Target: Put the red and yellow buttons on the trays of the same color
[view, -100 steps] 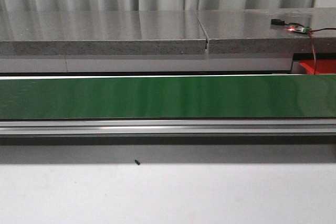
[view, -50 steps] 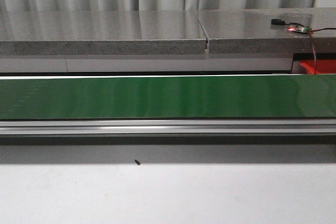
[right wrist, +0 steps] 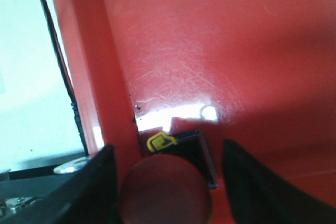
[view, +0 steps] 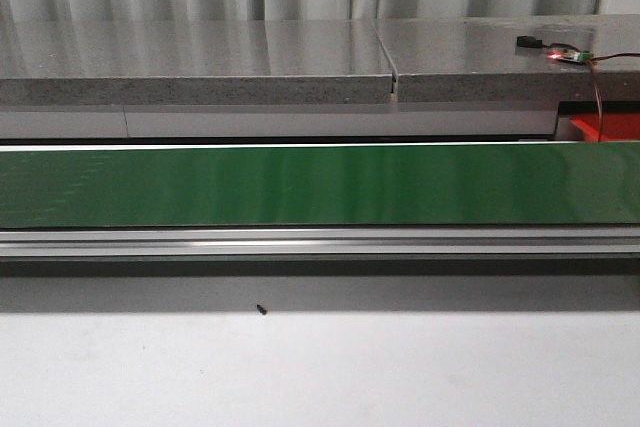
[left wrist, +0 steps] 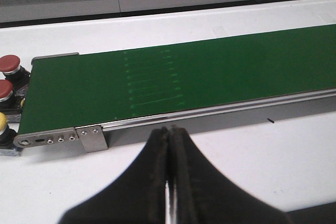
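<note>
Your right pincer (right wrist: pixel 165 182) hangs over the red tray (right wrist: pixel 236 51), jaws spread wide with a red button (right wrist: pixel 165 192) between them, apparently not clamped: judged a drop-off into the matching tray. Still to sort: two red buttons (left wrist: pixel 9 64) and a yellow button (left wrist: pixel 2 124) at the belt (left wrist: pixel 184 77) end, about nine o'clock from your left pincer (left wrist: pixel 169 182), which is closed and empty. No yellow tray shows.

White table (view: pixel 320 372) carrying a long green conveyor belt (view: pixel 300 184) in a metal frame (view: pixel 320 242). Small dark speck (view: pixel 261 309) on the table just in front of the belt. Red tray (view: pixel 610 129) at the belt's far right end, behind it.
</note>
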Motion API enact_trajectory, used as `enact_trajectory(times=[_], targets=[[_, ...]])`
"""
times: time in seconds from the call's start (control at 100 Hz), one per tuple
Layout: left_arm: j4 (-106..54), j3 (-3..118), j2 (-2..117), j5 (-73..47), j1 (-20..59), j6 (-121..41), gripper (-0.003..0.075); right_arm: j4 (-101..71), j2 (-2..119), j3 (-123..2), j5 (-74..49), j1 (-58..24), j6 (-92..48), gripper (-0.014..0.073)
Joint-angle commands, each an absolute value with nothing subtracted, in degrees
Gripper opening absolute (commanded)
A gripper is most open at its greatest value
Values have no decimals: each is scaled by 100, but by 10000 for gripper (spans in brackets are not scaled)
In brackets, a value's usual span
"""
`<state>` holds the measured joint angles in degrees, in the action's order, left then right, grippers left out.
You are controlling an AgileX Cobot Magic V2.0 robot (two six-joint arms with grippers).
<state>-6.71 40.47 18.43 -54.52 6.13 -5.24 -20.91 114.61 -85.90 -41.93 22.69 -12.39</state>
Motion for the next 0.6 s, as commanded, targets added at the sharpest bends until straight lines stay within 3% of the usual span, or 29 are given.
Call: enact_trajectory(times=[0.0,0.41,0.59], targets=[[-731,4196,1907,-5063,664,-534,-19,-2226,11148,-8754,-4083,2296,-1313,556],[-731,4196,1907,-5063,664,-534,-18,-2115,10556,-8642,-3809,2279,-1521,574],[-731,4196,1907,-5063,664,-534,-19,-2115,9982,-8141,-3485,2279,-1677,408]])
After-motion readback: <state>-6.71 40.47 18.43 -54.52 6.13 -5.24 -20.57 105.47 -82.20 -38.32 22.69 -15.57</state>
